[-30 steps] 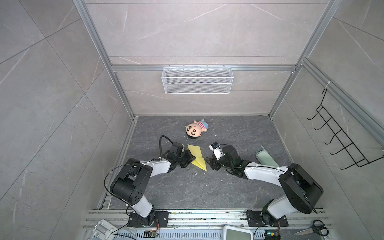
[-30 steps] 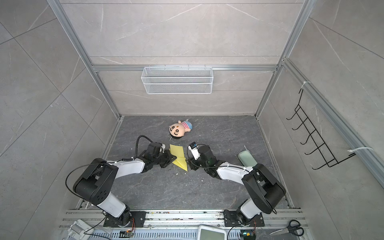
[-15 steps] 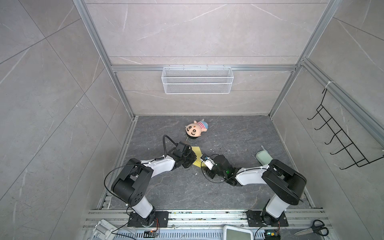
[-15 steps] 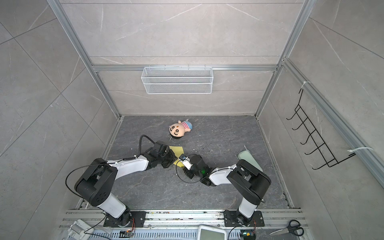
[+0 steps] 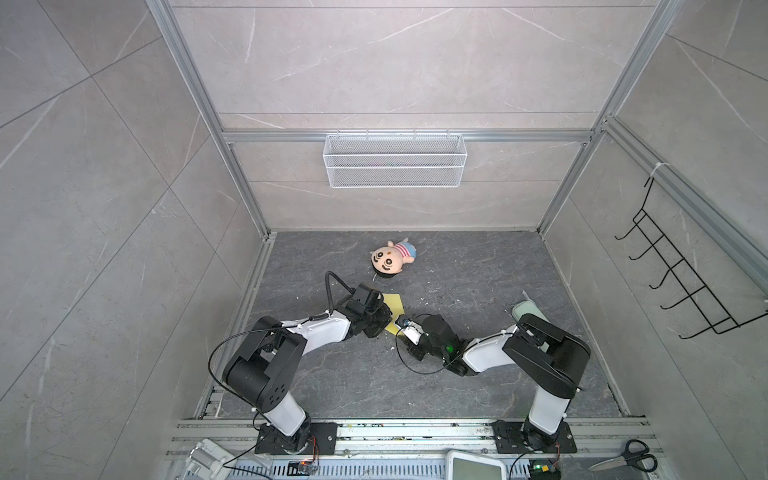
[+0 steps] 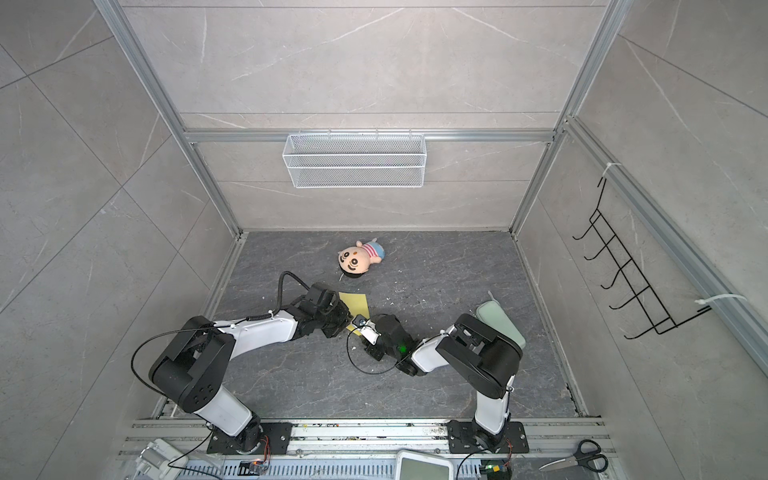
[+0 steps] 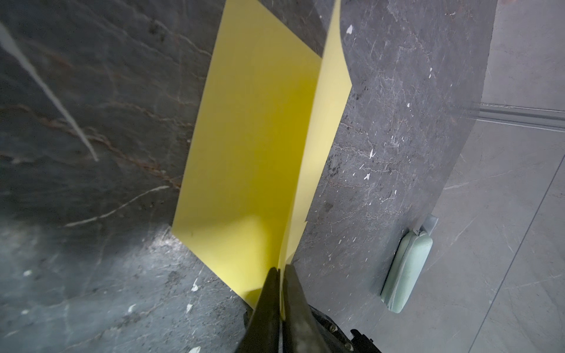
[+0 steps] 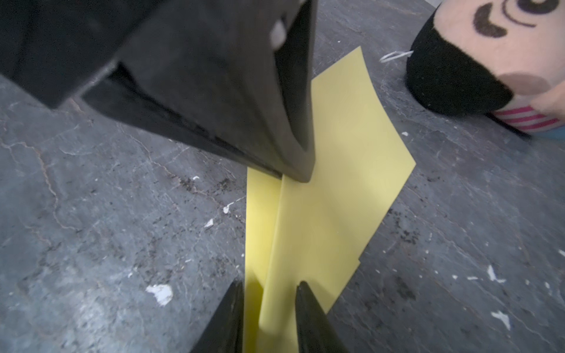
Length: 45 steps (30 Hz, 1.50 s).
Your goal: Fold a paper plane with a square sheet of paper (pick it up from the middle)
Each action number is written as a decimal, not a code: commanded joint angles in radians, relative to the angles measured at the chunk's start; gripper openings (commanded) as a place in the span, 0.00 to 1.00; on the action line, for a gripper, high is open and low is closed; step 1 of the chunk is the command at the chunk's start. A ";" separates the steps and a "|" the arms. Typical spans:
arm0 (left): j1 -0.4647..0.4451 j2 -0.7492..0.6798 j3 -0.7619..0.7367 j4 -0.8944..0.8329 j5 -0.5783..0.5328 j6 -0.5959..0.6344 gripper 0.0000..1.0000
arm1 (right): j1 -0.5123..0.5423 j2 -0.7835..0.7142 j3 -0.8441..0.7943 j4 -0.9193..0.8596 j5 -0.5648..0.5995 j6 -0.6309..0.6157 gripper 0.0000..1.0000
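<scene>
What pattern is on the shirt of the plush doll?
Pink and white stripes. The plush doll's shirt shows best in the right wrist view.

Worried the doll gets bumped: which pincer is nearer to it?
Left. The left pincer, shut on the yellow paper, is in front of the doll, apart from it; the right pincer, jaws apart around the paper's near end, lies farther from the doll.

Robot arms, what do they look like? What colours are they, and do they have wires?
Both arms, the left arm and the right arm, have smooth white shells between chunky black joints. A thin black cable loops beside each. A small green light glows on the right wrist. The left pincer and right pincer have dark, tapering fingers.
</scene>
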 commanded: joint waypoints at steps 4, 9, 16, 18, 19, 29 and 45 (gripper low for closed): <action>-0.001 0.005 0.033 -0.026 0.003 -0.025 0.13 | 0.005 0.033 0.017 0.055 0.058 -0.008 0.25; 0.021 -0.007 0.018 -0.047 0.005 -0.021 0.20 | 0.005 0.028 0.004 0.067 0.058 -0.014 0.13; 0.071 -0.035 -0.004 -0.050 0.039 0.007 0.34 | 0.005 0.026 -0.005 0.074 0.039 -0.006 0.07; 0.089 -0.054 -0.003 -0.058 0.051 0.028 0.39 | 0.005 0.024 -0.004 0.064 0.022 0.009 0.06; 0.099 -0.067 -0.002 -0.071 0.054 0.043 0.42 | 0.005 0.024 -0.003 0.056 0.011 0.019 0.06; 0.203 -0.316 -0.153 -0.082 0.007 0.114 0.60 | -0.031 0.029 0.019 0.000 -0.113 0.167 0.04; 0.143 -0.313 -0.301 0.140 0.070 0.114 0.33 | -0.111 0.087 0.072 -0.008 -0.366 0.407 0.04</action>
